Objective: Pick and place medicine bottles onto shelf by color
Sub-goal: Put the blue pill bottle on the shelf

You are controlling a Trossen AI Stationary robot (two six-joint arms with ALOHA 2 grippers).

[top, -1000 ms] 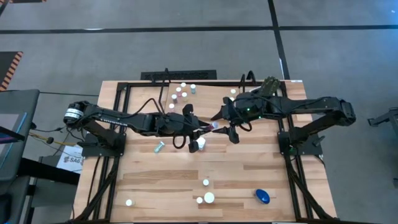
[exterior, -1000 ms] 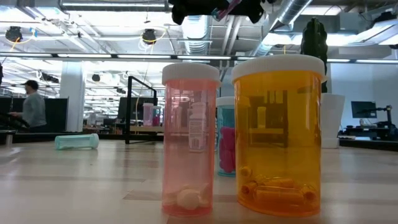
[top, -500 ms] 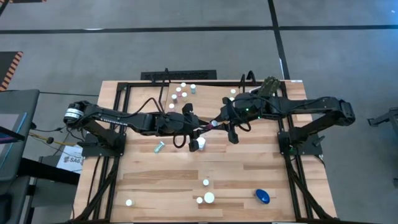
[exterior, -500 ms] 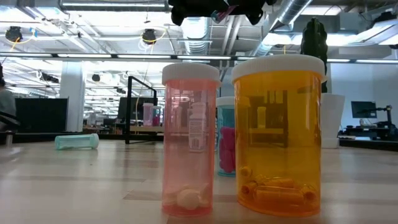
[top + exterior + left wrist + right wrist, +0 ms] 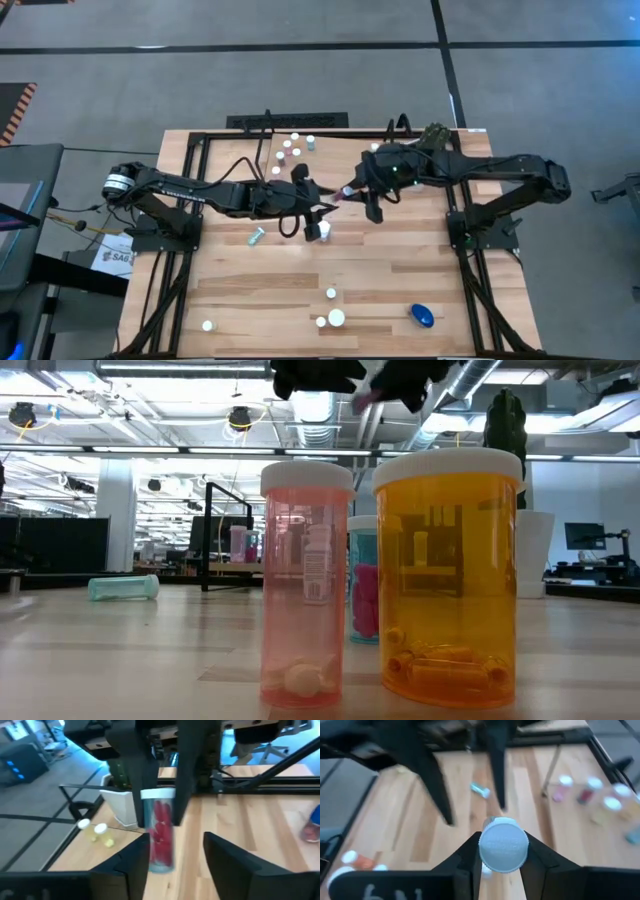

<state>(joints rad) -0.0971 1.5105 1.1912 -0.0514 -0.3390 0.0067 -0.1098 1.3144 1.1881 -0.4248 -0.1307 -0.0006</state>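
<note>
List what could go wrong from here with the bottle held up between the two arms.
1. The right gripper pinches the red-pill bottle only near its cap, above the table, so it may slip and drop.
2. The open left gripper flanks the bottle's lower end, so a careless pull-away might snag the bottle or knock the fingers together.

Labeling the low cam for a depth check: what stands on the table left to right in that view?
Teal bottle lying on its side → pink bottle → teal bottle with pink pills → orange bottle → white pot.
</note>
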